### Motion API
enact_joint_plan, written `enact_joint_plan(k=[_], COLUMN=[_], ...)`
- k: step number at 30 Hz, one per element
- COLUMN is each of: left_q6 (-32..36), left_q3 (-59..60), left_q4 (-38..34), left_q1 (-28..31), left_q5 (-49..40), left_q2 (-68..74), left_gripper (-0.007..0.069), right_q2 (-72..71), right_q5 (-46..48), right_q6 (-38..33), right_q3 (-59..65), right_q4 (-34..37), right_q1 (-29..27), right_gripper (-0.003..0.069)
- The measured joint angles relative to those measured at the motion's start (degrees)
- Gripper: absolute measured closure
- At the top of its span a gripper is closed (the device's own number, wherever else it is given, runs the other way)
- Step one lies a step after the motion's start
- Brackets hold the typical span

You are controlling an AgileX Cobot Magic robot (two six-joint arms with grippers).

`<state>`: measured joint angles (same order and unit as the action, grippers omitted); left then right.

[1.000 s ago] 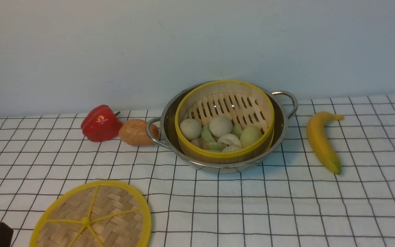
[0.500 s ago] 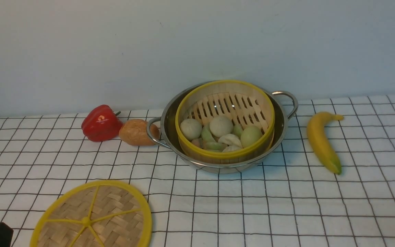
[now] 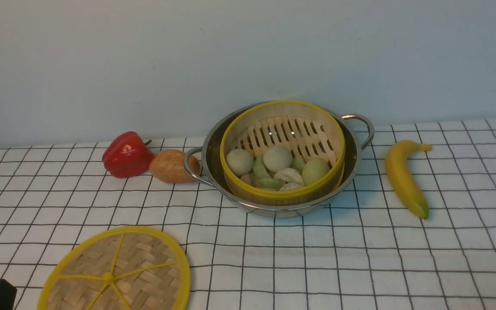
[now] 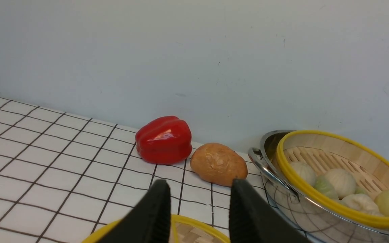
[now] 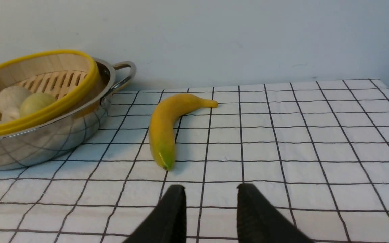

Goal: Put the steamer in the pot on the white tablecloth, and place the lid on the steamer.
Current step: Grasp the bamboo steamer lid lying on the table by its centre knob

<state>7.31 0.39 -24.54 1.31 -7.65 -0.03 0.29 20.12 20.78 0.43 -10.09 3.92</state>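
While the round yellow-rimmed bamboo steamer (image 3: 282, 194) sits inside the shiny steel pot (image 3: 274, 212), ready for covering, we note the flat woven-bamboo lid (image 3: 140, 262) lies near left; left gripper (image 4: 198, 189) and right gripper (image 5: 211, 192) have fingers apart, presumably awaiting the lid step.

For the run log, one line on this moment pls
steamer: in pot, tilted | lid: off, on tablecloth | left gripper: open, empty | right gripper: open, empty
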Motion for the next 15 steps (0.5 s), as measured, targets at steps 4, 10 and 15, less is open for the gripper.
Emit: enact_joint_plan(k=[4,10,15], left_q6=[0.0,0.0,0.0], left_q3=[0.0,0.0,0.0], left_q4=[0.0,0.0,0.0], left_q1=[0.0,0.0,0.0], left_q5=[0.0,0.0,0.0], left_q2=[0.0,0.0,0.0], left_gripper=[0.0382,0.0382,0.0382], right_q2=[0.0,0.0,0.0], right_q5=[-0.1,-0.1,-0.1], right_q6=[0.0,0.0,0.0], right_q3=[0.0,0.0,0.0], right_q4=[0.6,0.8,0.8], right_q1=[0.0,0.0,0.0], right_gripper=[0.0419,0.0419,0.0419])
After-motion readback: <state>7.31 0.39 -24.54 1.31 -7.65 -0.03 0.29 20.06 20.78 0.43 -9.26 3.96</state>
